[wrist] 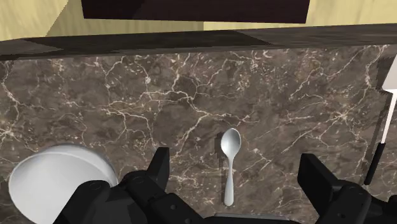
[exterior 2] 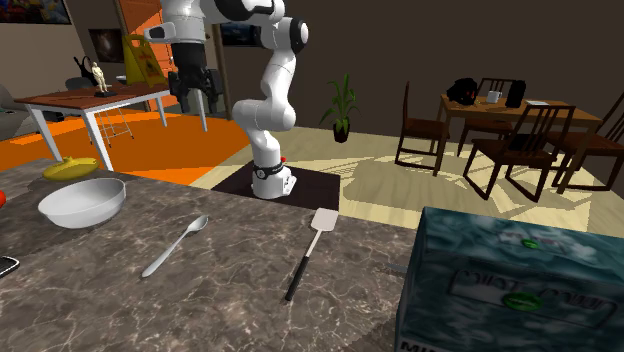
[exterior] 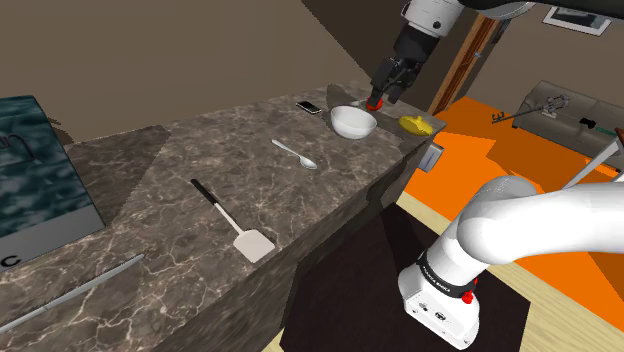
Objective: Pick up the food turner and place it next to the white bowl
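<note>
The black end effector (exterior: 384, 94) hangs wide open, empty. Approach step, I judge: next it must cross to the black-handled white flat turner (wrist: 386, 121), well off beside it

Veined dark marble counter (exterior: 150, 180), smooth glossy white bowl (exterior: 353, 122), shiny metal spoon (wrist: 230, 145)

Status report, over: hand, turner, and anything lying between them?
Hand open, empty, above counter near bowl. Turner flat on counter, untouched. Spoon lies between bowl and turner.
</note>
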You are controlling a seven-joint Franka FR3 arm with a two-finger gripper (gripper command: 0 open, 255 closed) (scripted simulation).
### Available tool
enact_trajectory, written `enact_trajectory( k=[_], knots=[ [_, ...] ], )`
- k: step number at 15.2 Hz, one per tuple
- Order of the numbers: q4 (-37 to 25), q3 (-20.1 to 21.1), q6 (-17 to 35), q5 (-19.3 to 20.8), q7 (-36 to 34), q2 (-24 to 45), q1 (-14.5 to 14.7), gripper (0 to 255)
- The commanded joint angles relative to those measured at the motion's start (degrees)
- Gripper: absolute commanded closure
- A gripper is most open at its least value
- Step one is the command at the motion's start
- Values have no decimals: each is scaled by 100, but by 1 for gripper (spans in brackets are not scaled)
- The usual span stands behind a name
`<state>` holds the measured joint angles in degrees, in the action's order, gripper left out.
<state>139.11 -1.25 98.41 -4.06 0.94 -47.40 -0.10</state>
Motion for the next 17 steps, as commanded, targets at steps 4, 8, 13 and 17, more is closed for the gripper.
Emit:
enact_trajectory(
  k=[4,8,13,17],
  knots=[
    [151,365,336,-182,-327,183,138,0],
    [255,854,801,-399,-762,541,316,0],
    [224,1467,1394,-592,-1312,1160,492,0],
    [70,1961,1856,-642,-1774,1776,576,0]
  ],
)
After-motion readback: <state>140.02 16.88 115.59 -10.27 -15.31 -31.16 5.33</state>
